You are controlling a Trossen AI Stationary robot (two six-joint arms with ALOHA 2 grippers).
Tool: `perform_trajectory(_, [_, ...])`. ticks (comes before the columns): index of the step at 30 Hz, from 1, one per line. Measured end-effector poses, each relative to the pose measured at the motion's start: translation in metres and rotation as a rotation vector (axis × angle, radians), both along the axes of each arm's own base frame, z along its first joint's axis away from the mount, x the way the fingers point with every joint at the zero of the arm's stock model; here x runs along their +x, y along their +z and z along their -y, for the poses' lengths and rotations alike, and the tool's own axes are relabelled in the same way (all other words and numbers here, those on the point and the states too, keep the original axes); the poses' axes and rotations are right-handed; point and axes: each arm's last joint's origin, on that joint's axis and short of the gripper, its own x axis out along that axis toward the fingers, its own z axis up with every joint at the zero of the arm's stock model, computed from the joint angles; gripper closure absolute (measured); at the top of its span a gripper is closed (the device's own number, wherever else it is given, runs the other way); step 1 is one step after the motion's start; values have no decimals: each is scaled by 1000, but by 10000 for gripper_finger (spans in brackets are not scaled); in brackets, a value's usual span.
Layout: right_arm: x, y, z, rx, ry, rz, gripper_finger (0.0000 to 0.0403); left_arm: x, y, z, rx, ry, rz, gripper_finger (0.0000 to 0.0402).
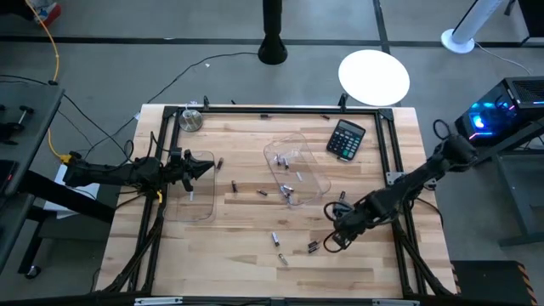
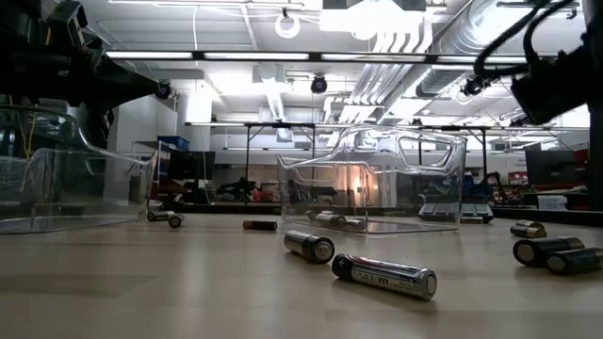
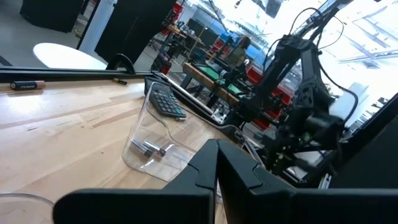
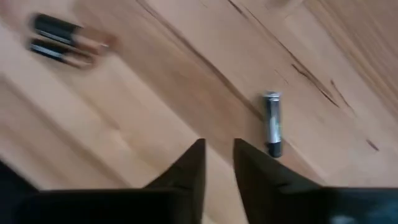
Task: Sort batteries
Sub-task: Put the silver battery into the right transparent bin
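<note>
On the left of the tabletop (image 1: 238, 255) the left hand (image 1: 204, 167) hangs just above a clear tray (image 1: 190, 202) at the left edge, its fingers pressed together with nothing between them; that tray looks to hold at most one cell, though it is hard to tell. Moving right, loose batteries (image 1: 277, 239) lie scattered on the bare wood: one beside the left hand, a couple between the two trays, several more toward the front edge. The middle tray (image 1: 297, 170) has a small cluster of cells in it (four or five, as near as can be counted), so I judge the sorting begun but well short of half done, with most cells not yet in a tray. A calculator (image 1: 346, 138) sits at the back right, apart from all of this. Farther right, the right hand (image 1: 333, 240) hovers low over the front-right part of the tabletop, beside a pair of dark cells (image 1: 312, 246). In the right wrist view its fingers (image 4: 193, 165) stand slightly parted, a narrow gap between them and nothing held, and they touch no cell. A silvery cell (image 4: 272, 123) lies just beside the fingertips, with the dark pair (image 4: 59, 40) farther off. The likely next pick is that silvery cell.
</note>
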Motion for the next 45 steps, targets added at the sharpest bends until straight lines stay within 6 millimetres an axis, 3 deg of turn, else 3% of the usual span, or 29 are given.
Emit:
perform_trajectory(7, [5, -21, 2, -57, 10, -89, 222, 0, 0, 0, 0, 0, 0, 401])
perform_trajectory(17, [9, -26, 2, -66, -26, -95, 211, 0, 0, 0, 0, 0, 0, 401])
perform_trajectory(20, [7, -28, 2, -68, -25, -100, 232, 0, 0, 0, 0, 0, 0, 401])
perform_trajectory(26, [2, -33, 5, -97, -19, -109, 348, 0, 0, 0, 0, 0, 0, 401])
perform_trajectory(29, [2, -33, 6, -104, 9, -107, 386, 0, 0, 0, 0, 0, 0, 401])
perform_trajectory(38, [0, -23, 8, -121, 13, -165, 399, 0, 0, 0, 0, 0, 0, 401])
perform_trajectory(45, [3, 34, 17, -231, 15, -124, 401, 0, 0, 0, 0, 0, 0, 401])
